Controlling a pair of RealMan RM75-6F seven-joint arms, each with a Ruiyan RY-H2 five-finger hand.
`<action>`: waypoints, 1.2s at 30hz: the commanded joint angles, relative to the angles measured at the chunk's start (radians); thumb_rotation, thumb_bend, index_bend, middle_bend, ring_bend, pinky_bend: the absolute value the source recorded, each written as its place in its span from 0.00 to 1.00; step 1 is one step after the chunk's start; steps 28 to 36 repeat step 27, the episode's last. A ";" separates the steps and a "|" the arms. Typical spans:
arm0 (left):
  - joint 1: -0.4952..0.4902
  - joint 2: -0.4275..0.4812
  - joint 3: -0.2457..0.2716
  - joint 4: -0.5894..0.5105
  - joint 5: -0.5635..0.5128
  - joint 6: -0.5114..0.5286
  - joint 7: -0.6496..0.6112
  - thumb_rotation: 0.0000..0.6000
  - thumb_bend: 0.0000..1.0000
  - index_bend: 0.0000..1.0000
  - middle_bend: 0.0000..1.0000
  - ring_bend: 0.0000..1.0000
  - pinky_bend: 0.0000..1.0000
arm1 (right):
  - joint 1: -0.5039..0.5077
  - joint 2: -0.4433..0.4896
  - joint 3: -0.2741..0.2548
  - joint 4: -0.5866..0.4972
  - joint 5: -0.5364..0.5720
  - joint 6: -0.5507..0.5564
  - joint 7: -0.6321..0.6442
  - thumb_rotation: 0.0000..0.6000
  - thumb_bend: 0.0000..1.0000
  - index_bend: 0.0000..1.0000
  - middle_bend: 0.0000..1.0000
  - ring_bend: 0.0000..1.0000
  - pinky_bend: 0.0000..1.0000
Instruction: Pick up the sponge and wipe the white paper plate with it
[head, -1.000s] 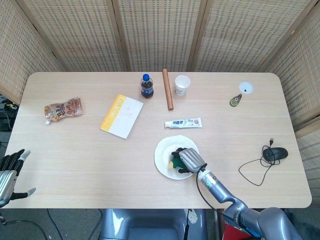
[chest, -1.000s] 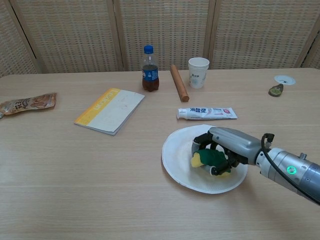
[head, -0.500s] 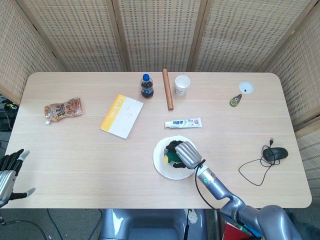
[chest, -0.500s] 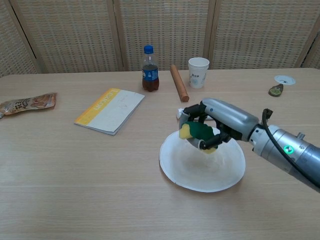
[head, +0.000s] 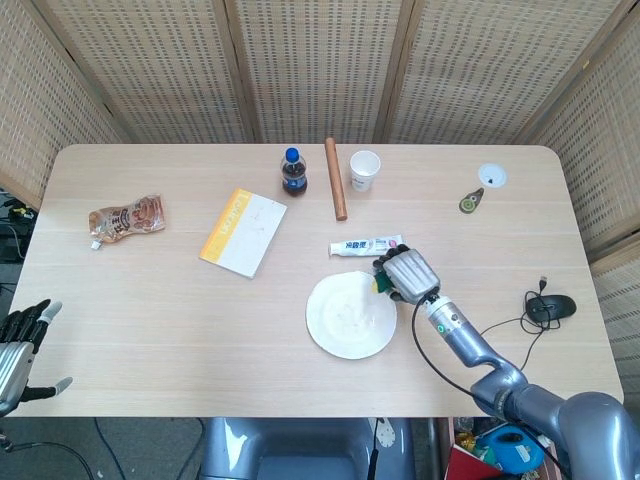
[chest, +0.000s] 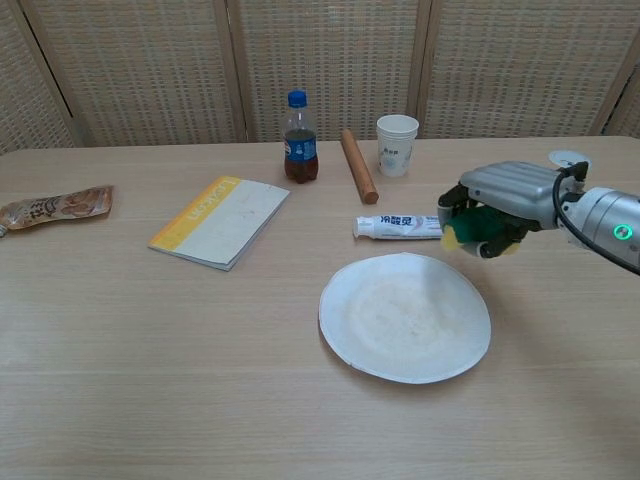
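Note:
The white paper plate lies flat near the table's front middle, with nothing on it. My right hand hovers off the plate's far right rim and grips the green and yellow sponge, which peeks out under the curled fingers. The sponge is lifted clear of the plate, close to the toothpaste tube. My left hand hovers above table height near the front left corner with fingers apart, holding nothing.
A toothpaste tube lies just behind the plate. Further back stand a cola bottle, a wooden rolling pin and a paper cup. A yellow-edged notebook and a snack pouch lie left. A mouse sits far right.
My right hand has carried the sponge up off the plate and to the right, past the plate's far right rim. The plate shifted slightly left. The left hand stayed put.

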 joint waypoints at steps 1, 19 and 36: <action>0.001 0.000 0.005 -0.003 0.007 0.001 0.007 1.00 0.00 0.00 0.00 0.00 0.00 | -0.011 0.080 0.011 -0.098 0.155 -0.182 -0.146 1.00 0.25 0.19 0.08 0.05 0.08; 0.005 0.017 0.008 0.007 0.049 0.031 -0.048 1.00 0.00 0.00 0.00 0.00 0.00 | -0.206 0.411 0.043 -0.680 0.194 0.142 -0.285 1.00 0.10 0.00 0.00 0.00 0.00; 0.047 0.019 0.008 0.023 0.085 0.125 -0.080 1.00 0.00 0.00 0.00 0.00 0.00 | -0.447 0.511 -0.077 -0.672 0.021 0.481 -0.155 1.00 0.00 0.00 0.00 0.00 0.00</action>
